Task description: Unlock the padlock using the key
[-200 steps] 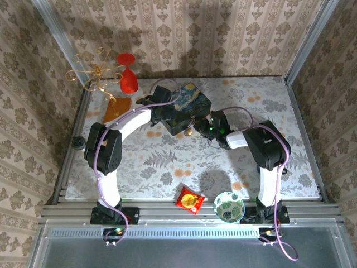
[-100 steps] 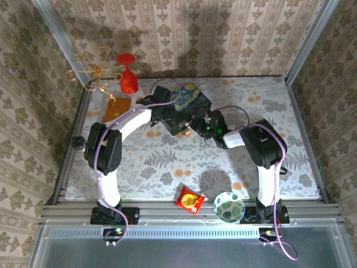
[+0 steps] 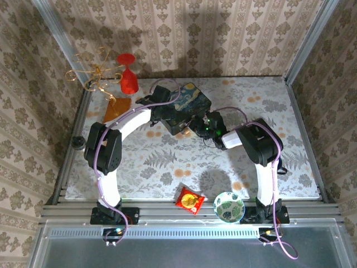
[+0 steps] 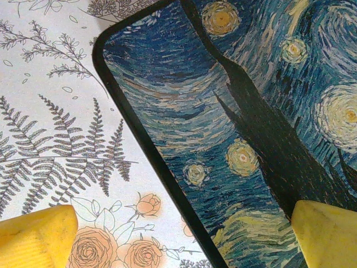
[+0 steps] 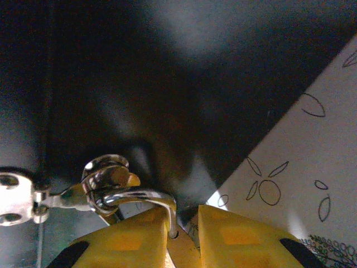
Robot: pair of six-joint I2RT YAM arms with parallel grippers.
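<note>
The dark blue painted box (image 3: 192, 100) stands at the back middle of the table. My left gripper (image 4: 181, 240) is open wide and straddles the box's near edge (image 4: 150, 151), with one yellow finger (image 4: 33, 237) over the cloth and the other over the lid. At the box's front, my right gripper (image 5: 184, 216) is shut on the brass body of the padlock (image 5: 181, 255). Its silvery shackle (image 5: 139, 196) passes through the hasp ring (image 5: 103, 170), and one shackle end shows bare beside the body. The key is hidden.
A red goblet (image 3: 128, 79), a gold wire stand (image 3: 95, 70) and an orange card (image 3: 117, 109) sit at the back left. A red snack packet (image 3: 189, 200) and a green patterned bowl (image 3: 228, 206) lie near the front edge.
My right arm has shifted a little to the left, toward the box front, still gripping at the padlock. The left arm has not moved.
</note>
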